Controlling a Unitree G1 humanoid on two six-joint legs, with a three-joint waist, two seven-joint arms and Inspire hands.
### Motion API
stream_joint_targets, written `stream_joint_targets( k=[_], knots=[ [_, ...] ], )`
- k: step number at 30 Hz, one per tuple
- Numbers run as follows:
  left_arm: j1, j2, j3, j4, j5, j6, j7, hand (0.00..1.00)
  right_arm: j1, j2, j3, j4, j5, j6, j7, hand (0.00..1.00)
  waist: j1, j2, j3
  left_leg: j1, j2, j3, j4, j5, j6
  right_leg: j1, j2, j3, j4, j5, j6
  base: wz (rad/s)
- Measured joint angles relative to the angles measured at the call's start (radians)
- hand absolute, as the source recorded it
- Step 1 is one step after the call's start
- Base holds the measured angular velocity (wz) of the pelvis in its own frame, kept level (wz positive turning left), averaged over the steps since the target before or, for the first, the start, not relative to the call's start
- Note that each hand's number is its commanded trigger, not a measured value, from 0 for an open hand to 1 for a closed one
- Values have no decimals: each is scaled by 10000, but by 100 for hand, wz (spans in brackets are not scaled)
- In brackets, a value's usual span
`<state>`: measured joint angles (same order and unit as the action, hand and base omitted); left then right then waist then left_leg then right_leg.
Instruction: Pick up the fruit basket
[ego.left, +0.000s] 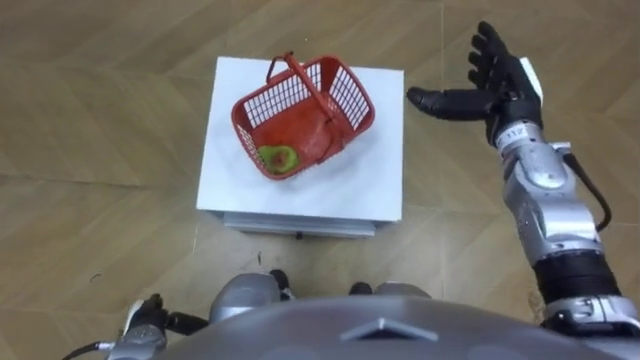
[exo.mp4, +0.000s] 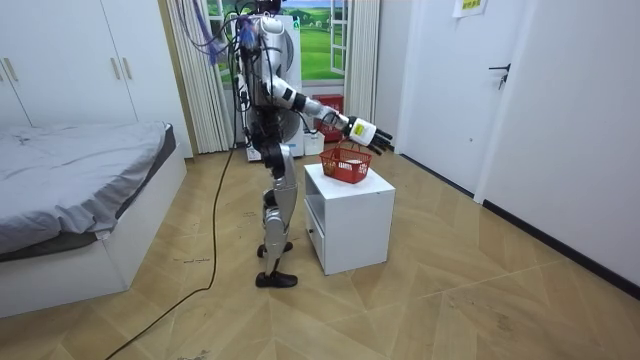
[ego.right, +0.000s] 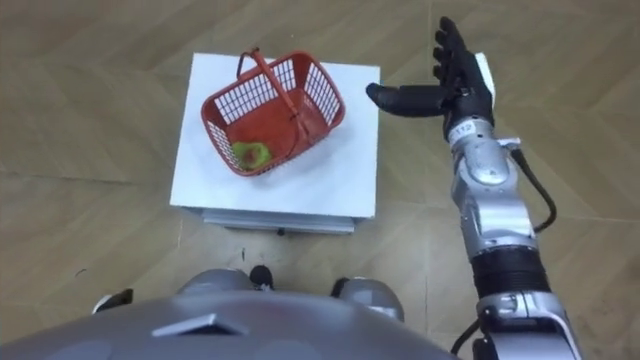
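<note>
- The fruit basket (ego.left: 303, 115), red mesh plastic, sits on the white table (ego.left: 375, 195) in the upper middle of the frame, turned at a slant to the table's edges.
- Its handle stands up, arching across the middle of the basket.
- I see 1 green fruit (ego.left: 280, 157) inside, in the basket's lower left corner.
- My right hand (ego.left: 500, 85) is in the upper right of the frame, to the right of the basket and well apart from it, with a strip of bare table top between them.
- That hand is spread wide: the fingers are straight and point to the top of the frame, and the thumb sticks out left toward the table's right edge.
- It holds nothing and touches nothing, neither basket nor table.
- My left hand (ego.left: 150, 322) shows low at the lower left edge of the frame; I cannot tell its state.
- In the room view the robot stands upright on the wooden floor (exo.mp4: 450, 300) at the table's left side, its right arm stretched out level above the basket, with a bed (exo.mp4: 80, 190) at the far left of the frame.
</note>
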<state>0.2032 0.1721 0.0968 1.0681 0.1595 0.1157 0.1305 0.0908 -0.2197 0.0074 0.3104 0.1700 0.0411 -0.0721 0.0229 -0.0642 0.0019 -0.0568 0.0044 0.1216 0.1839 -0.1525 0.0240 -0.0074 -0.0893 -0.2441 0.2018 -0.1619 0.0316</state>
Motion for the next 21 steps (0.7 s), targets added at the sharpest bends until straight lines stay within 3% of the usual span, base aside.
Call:
stream_joint_targets(
  k=[4, 8, 13, 18, 21],
  knots=[
    [-50, -45, 97, -87, -40, -151, 201, 0, 244, 2, -25, 1619, -20, -64, -108, 0, -181, 6, -4, 263, 10, 62, -111, -7, -12, 249, 12, -31, -140, 0, 0, -6],
    [-113, -56, 207, -80, 82, -420, 351, 0, 346, 33, -251, 4654, -587, -67, -30, 0, -281, 42, -17, 328, -16, 73, -170, -15, -24, 354, 25, -15, -185, -8, 13, -1],
    [-95, -63, 424, 67, 105, -432, 365, 0, 667, 78, -401, 7005, -865, -76, 231, 0, -262, 74, -19, 394, -16, 60, -168, -20, -35, 419, 44, -18, -315, -10, 16, -1],
    [44, -98, 387, 132, 164, -223, 498, 0, 798, 307, -393, 8296, -795, 45, 633, 0, -273, 122, 11, 641, -20, -41, -170, -65, -82, 766, 78, -68, -360, -14, 19, 3],
    [79, -246, 396, 323, 1090, 158, 529, 0, 772, 403, -376, 9123, -1001, 261, 922, 0, -213, 139, -7, 812, -19, -117, -142, -146, -90, 996, 93, -74, -480, -43, 47, 6]
  ],
)
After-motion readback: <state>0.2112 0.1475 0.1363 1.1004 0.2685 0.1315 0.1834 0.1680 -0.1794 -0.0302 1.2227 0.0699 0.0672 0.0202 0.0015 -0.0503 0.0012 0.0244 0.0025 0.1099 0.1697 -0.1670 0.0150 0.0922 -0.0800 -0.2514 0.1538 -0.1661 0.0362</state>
